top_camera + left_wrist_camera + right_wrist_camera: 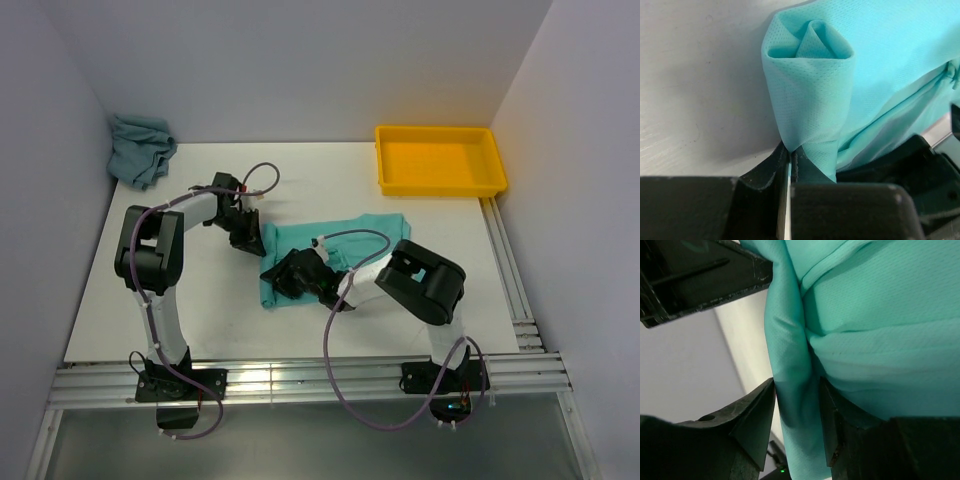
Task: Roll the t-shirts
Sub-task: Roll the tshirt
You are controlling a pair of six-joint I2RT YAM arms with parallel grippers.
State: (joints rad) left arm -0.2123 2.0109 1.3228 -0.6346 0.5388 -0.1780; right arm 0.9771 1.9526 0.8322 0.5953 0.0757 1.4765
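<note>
The mint-green t-shirt (pixel 345 248) lies folded on the white table, its left edge rolled into a tube (pixel 807 50). My left gripper (pixel 250 238) is at the far end of the roll and is shut on a pinch of its cloth (pixel 790 150). My right gripper (pixel 285 280) is at the near end, and its jaws are opening on both sides of the rolled fold (pixel 796 405). The blue-grey teal t-shirt (pixel 140 148) lies crumpled in the back left corner, away from both grippers.
A yellow tray (pixel 440 182) stands at the back right. Walls close the table on the left, back and right. Metal rails run along the front and right edges. The left gripper's body shows in the right wrist view (pixel 705 275).
</note>
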